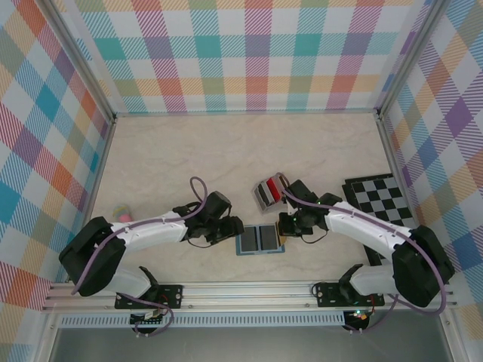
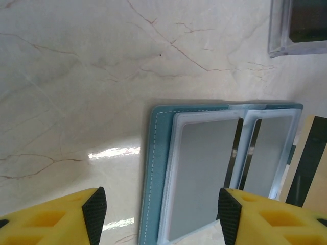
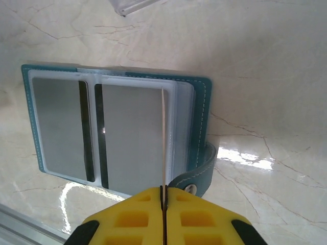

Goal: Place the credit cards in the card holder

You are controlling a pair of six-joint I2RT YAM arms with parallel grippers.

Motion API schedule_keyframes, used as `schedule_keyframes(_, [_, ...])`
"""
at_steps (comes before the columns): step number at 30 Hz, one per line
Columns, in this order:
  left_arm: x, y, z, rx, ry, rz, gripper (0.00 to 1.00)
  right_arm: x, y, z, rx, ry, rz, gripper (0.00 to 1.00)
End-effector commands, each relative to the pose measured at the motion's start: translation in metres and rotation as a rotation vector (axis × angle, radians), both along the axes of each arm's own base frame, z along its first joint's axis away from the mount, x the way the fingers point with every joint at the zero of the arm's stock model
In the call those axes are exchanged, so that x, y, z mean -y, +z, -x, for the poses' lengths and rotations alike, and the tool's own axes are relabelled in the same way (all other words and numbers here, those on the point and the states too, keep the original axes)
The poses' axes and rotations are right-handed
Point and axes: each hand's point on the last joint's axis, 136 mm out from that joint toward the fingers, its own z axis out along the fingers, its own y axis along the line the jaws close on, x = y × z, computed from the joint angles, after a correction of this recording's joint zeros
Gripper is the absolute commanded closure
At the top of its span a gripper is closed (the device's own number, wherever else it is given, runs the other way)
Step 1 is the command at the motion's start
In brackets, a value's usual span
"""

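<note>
Top external: the card holder [image 1: 260, 240] lies open on the surface [image 1: 189, 151] between the left claw [image 1: 231, 230] and right claw [image 1: 284, 225]. A grey rack [image 1: 268, 193] stands just beyond the right claw.

Left wrist: the left claw [image 2: 161, 214] gapes wide and empty, with the holder's teal edge just ahead.

Right wrist: the right claw [image 3: 163, 196] pinches a card [image 3: 163, 132] edge-on over the sleeve nearest it. Unpinned, the holder may slide if the card snags a sleeve lip. Bare surface lies right of this claw.

The open card holder [image 1: 260, 240] lies on the bench [image 1: 226, 151] between the left claw [image 1: 232, 230] and right claw [image 1: 284, 226]; a chequered board [image 1: 381, 197] lies right.
</note>
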Motion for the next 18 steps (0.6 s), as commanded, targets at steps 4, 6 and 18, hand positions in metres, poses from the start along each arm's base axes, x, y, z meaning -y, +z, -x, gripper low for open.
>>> schedule_keyframes(4, [0.008,-0.008,0.002,-0.001,-0.031,-0.006,0.42,0.002,-0.009,0.000,-0.005,-0.015,0.023,0.93])
schedule_keyframes(6, [0.010,-0.011,0.003,-0.007,-0.036,-0.008,0.43,0.003,-0.012,0.000,-0.012,-0.022,0.028,0.93])
schedule_keyframes(18, [0.017,-0.028,0.007,-0.038,-0.057,-0.017,0.53,-0.006,-0.017,0.000,-0.036,-0.035,-0.013,0.93])
